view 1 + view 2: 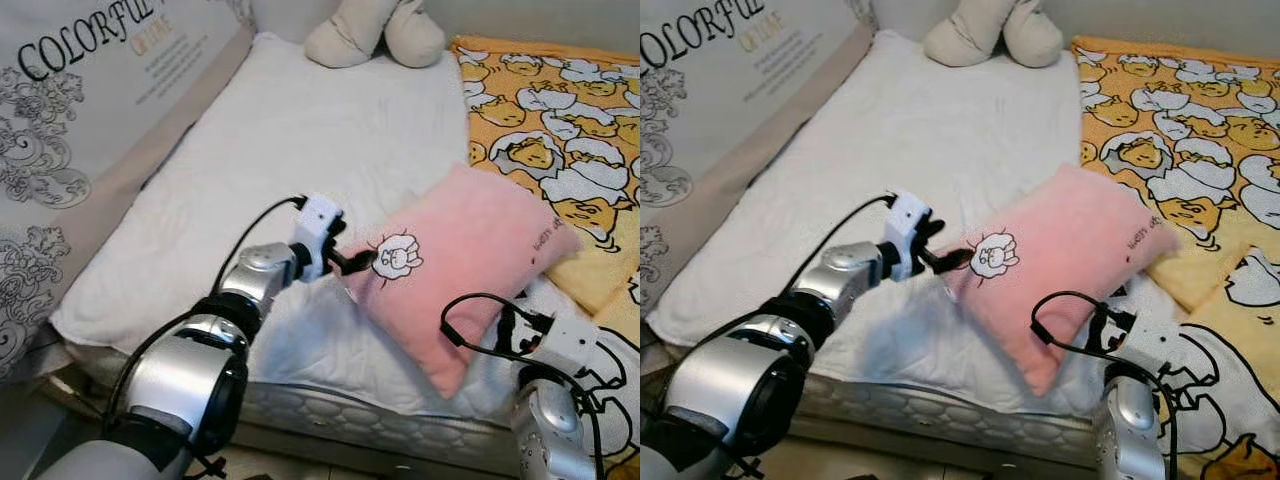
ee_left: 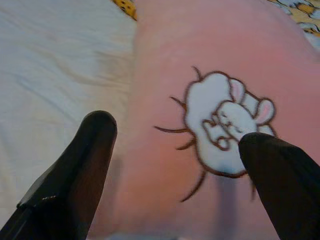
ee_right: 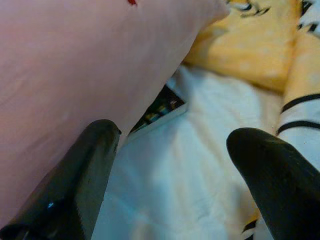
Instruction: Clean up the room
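A pink pillow [image 1: 470,250] with a white animal picture [image 1: 397,256] lies slanted on the bed, partly over the yellow blanket. My left gripper [image 1: 357,263] is at the pillow's near left end, open. In the left wrist view one finger [image 2: 92,150] is over the white sheet and the other [image 2: 280,170] is over the picture. My right gripper [image 3: 175,132] is open at the pillow's lower right side, beside its underside. A flat dark-printed item [image 3: 160,111] pokes out from beneath the pillow.
The white mattress cover [image 1: 280,150] spreads to the left. A yellow cartoon blanket [image 1: 560,110] covers the right side. A beige plush toy [image 1: 375,30] sits at the head. A printed board [image 1: 90,90] lines the left side, and the mattress front edge [image 1: 350,415] is near me.
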Motion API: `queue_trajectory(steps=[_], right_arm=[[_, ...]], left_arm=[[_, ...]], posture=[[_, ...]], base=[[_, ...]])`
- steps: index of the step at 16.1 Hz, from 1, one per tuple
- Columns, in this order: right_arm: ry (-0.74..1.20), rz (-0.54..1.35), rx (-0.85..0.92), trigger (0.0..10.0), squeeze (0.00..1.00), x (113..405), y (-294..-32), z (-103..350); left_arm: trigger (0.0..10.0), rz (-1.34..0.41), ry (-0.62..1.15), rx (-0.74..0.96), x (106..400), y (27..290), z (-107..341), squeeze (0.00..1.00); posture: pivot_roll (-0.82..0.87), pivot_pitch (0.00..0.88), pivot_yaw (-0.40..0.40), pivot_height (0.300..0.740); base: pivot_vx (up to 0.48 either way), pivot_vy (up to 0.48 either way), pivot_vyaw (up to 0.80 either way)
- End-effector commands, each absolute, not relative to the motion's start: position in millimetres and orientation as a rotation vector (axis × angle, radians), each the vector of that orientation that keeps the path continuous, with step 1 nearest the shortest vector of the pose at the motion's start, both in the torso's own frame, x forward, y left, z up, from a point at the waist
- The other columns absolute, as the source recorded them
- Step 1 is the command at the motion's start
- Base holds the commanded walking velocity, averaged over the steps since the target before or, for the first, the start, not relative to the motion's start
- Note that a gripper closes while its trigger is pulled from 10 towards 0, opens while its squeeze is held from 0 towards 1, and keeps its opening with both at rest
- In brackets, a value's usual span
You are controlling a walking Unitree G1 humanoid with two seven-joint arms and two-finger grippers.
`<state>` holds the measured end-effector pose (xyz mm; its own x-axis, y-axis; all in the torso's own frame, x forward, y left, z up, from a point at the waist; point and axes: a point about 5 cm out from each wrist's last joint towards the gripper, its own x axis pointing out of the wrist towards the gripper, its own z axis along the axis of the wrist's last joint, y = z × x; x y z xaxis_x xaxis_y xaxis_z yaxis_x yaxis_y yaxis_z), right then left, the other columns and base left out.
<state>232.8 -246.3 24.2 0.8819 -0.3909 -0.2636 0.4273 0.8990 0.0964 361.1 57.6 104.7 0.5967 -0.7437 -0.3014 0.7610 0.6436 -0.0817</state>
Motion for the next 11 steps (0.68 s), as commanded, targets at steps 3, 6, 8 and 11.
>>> queue_trajectory(steps=[3, 6, 8, 11], right_arm=[[0.227, -0.392, 0.258, 10.0, 0.00, 236, -245, 28], [0.185, -0.362, 0.222, 10.0, 0.00, 233, -242, 35], [0.175, -0.350, 0.205, 10.0, 0.00, 228, -243, 34], [0.166, -0.336, 0.211, 10.0, 0.38, 230, -242, 37]], left_arm=[[10.0, -0.793, 0.326, 0.196, 366, 57, 107, 0.00], [10.0, -0.701, 0.251, 0.222, 378, 66, 124, 1.00], [10.0, -0.694, 0.215, 0.216, 385, 72, 139, 1.00], [10.0, -0.698, 0.238, 0.221, 385, 74, 136, 1.00]], posture=[[-0.17, 0.000, 0.056, 0.730], [-0.18, 0.000, 0.066, 0.730], [-0.18, 0.000, 0.072, 0.730], [-0.19, 0.000, 0.076, 0.730]], base=[[0.000, 0.000, 0.00], [0.000, 0.000, 0.00], [0.000, 0.000, 0.00], [0.000, 0.000, 0.00]])
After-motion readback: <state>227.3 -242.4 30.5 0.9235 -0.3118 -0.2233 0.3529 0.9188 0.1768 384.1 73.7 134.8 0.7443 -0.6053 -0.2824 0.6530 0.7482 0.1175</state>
